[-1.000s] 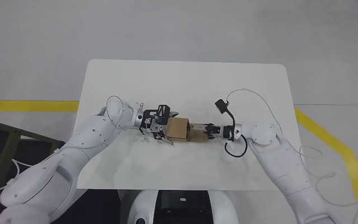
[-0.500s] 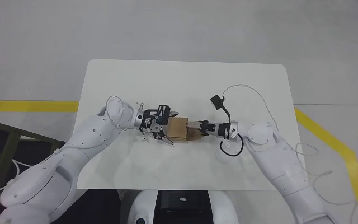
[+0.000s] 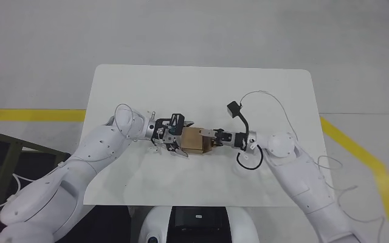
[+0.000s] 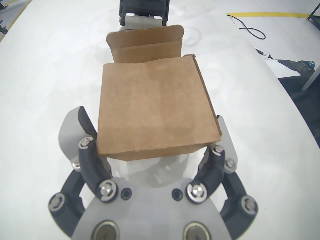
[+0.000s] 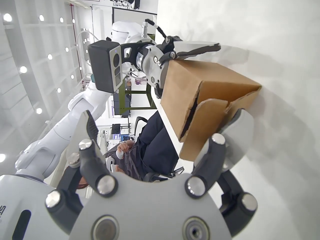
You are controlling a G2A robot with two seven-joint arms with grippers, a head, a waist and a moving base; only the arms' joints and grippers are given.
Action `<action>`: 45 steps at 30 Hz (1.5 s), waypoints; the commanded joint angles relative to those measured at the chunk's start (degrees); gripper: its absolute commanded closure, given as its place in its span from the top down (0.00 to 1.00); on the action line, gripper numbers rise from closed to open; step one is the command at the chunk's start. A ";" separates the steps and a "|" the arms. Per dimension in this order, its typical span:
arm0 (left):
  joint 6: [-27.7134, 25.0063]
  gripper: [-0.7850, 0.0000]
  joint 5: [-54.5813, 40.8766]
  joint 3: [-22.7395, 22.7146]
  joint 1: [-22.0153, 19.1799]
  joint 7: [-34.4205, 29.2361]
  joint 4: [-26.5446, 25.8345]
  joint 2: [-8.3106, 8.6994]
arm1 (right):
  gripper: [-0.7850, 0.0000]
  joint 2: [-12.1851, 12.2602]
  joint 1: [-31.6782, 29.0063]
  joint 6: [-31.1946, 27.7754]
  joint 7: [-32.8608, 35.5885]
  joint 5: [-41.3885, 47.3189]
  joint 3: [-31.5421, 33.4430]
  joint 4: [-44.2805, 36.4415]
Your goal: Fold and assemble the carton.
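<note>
White table (image 3: 121, 91), left claw (image 4: 150, 119) open around carton (image 3: 194, 140), right claw (image 5: 165, 118) spread wide, one finger (image 5: 241, 126) partly hiding flap (image 5: 212, 116)

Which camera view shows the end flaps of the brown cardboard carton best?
The right wrist view: the brown cardboard carton's end flaps face it, partly folded. Left wrist view shows one flap rising behind; top view, a sliver.

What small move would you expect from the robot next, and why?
Probably the right tool, open, should press the flap flat against the open end of the box. The flap stands only partly folded, one finger rests against it, and the left tool is open around the other end.
</note>
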 commanded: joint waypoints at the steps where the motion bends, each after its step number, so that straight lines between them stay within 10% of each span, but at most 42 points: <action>1: -0.05 1.00 -0.07 -0.05 0.03 -0.05 0.12 -0.01 | 1.00 -0.16 0.17 -0.11 0.00 0.59 -0.37 0.58; 6: 0.04 1.00 -0.03 -0.14 0.16 0.04 0.40 -0.01 | 0.93 -0.50 0.65 -0.60 0.28 1.84 -1.04 2.73; 9: 0.02 1.00 0.02 -0.16 0.20 0.02 0.50 0.00 | 0.50 -0.63 0.93 -1.16 0.99 2.55 -1.22 3.80; 11: -0.08 1.00 -0.07 -0.17 0.23 -0.08 0.51 -0.01 | 0.45 -0.69 1.11 -1.55 1.44 2.85 -1.30 4.39; 45: -0.47 1.00 0.31 -0.44 0.54 -0.47 0.61 0.06 | 0.25 -0.89 2.40 -1.75 1.13 0.38 -1.03 10.63</action>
